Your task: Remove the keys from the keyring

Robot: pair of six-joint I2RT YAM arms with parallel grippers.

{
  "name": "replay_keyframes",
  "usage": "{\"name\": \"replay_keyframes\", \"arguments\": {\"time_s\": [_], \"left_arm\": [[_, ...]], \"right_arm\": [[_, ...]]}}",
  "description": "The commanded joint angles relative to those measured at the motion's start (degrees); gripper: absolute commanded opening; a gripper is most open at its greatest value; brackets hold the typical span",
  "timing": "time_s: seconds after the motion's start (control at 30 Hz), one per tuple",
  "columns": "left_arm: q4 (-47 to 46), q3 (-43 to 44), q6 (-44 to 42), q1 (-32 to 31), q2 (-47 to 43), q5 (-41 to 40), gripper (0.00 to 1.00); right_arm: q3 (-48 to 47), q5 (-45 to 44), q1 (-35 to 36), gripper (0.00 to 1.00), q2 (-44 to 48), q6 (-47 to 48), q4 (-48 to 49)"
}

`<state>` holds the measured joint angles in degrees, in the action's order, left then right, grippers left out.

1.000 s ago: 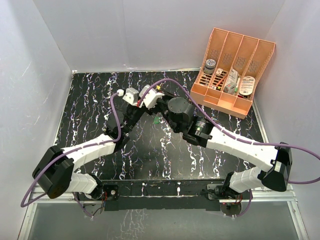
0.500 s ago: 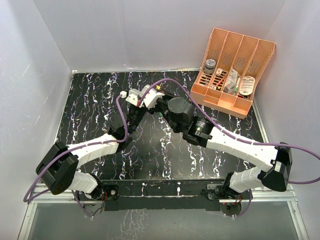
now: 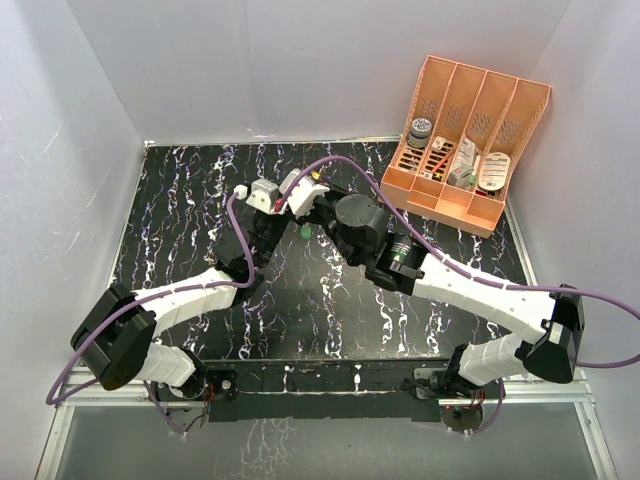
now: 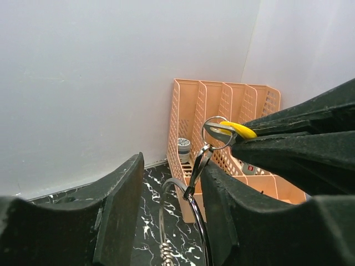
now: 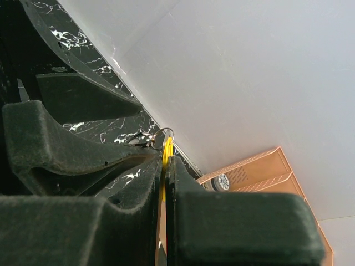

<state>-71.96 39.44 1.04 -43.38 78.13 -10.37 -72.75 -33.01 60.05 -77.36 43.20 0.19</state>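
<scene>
Right pincer (image 5: 165, 159): its jaws were clamped together on the yellow key (image 4: 239, 129), with only a sliver of yellow showing between them in its own view.
Left pincer (image 4: 171, 166): its fingers stood apart with the keyring (image 4: 162, 210) wire rising between them. Any grip lower down was cut off, so I could not tell.
Place: both pincers met above the table (image 3: 180, 200), near the middle of its far edge and left of the orange organiser (image 3: 465, 140) in the far right corner.
Change: within the last second the left forearm had swung slightly, and the green key (image 3: 305, 231) had drifted a little toward the left edge.
Meaning: probably a small tug or twist on the ring. No key looked freed, so the task seemed barely begun.
Hidden: the wrists covered the ring from above. The green key was missing from both wrist views. The ring's split could not be made out, nor whether the small silver loop (image 4: 206, 123) at the yellow key was threaded on.
</scene>
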Motion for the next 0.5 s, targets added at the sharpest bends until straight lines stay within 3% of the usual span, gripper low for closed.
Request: {"name": "replay_keyframes", "arguments": {"time_s": [0.0, 0.13, 0.47], "left_arm": [[-4.78, -0.53, -0.79, -0.54, -1.95, -1.58, 0.41], [-4.76, -0.98, -0.80, -0.55, -1.96, -1.72, 0.37], [-3.03, -2.98, -1.45, -0.79, -4.62, -2.59, 0.40]], "right_arm": [[-1.89, 0.09, 0.42, 0.00, 0.80, -1.10, 4.16], [-1.61, -0.13, 0.42, 0.00, 0.81, -1.11, 4.51], [-1.20, -0.04, 0.42, 0.00, 0.90, -0.66, 5.74]]}}
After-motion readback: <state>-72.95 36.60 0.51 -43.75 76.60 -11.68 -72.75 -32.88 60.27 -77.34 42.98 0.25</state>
